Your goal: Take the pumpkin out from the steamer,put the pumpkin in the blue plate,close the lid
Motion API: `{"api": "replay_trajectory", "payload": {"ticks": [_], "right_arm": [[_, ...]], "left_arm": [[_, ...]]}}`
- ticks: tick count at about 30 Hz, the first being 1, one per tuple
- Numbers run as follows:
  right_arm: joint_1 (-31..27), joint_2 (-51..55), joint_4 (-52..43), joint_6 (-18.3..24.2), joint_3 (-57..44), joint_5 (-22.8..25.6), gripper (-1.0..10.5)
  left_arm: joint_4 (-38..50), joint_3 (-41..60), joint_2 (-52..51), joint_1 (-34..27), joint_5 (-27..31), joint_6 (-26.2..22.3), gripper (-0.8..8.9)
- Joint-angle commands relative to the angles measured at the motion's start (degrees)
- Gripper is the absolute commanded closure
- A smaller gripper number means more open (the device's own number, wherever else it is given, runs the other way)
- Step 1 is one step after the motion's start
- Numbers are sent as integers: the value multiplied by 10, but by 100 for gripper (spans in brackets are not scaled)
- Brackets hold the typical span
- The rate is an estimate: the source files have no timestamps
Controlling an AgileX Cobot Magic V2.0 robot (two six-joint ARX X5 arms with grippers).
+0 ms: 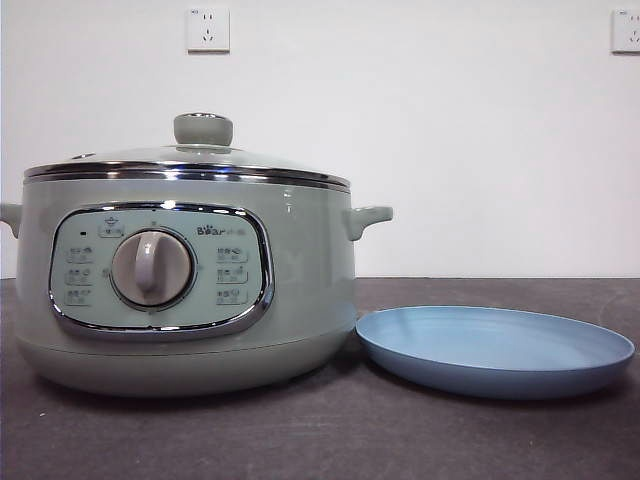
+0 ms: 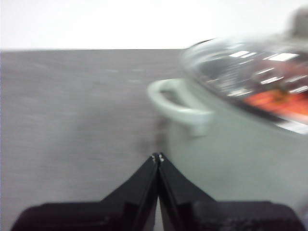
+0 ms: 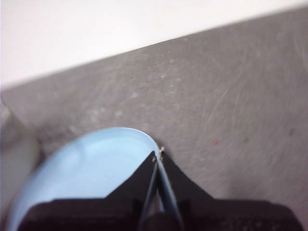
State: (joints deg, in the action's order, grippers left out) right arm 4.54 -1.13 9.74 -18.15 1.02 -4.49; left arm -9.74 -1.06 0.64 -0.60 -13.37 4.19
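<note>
from my remote seat i see the left gripper (image 2: 158, 157) with its black jaws pressed tip to tip, nothing between them, hanging over the dark table (image 2: 72, 120) just beside the steamer (image 2: 240, 154). the cooker's pale side handle (image 2: 180, 108) sits near those tips but apart from them. through the glass lid (image 2: 250, 72) in that left wrist view i catch a blurred orange-red patch, the pumpkin (image 2: 276, 102), lying inside the pot under the glass, well away from either set of fingers.

the right gripper (image 3: 159, 155) is also clenched on nothing, jaws together, poised above the rim of the blue plate (image 3: 96, 163), with a pale blurred edge of the cooker at the side of that view.

in the front view neither arm shows. the steamer (image 1: 190, 290) is a big round sage-green pot with a chrome rim, and the lid (image 1: 190, 160) sits on it, its green knob (image 1: 203, 128) upright on top. the matte light blue plate (image 1: 495, 350) lies flat just beside the cooker, its near edge close to the base; i cannot tell whether they touch.

the front control panel (image 1: 160, 270) has a round dial (image 1: 151, 267) and small button icons too fine to read; above the dial i can make out the word "bear". two white wall sockets (image 1: 208, 29) sit high on the wall behind.
</note>
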Motion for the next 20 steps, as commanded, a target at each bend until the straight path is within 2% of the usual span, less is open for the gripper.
{"api": "replay_trajectory", "payload": {"ticks": [1,8,11,13,20], "right_arm": [[0,0,3,-150,-6,2,963],[0,0,3,-152,-6,-2,963],[0,0,4,-152,-4,-29,963],[0,0,12,-153,0,-46,963],[0,-10,63,-154,54,-47,963]], "left_arm": [[7,9,-1,-1,-89,195,816],[23,9,-1,-1,-107,206,816],[29,9,-1,-1,-107,207,821],[29,4,-1,-1,-96,207,821],[11,-52,14,-1,-47,207,821]]}}
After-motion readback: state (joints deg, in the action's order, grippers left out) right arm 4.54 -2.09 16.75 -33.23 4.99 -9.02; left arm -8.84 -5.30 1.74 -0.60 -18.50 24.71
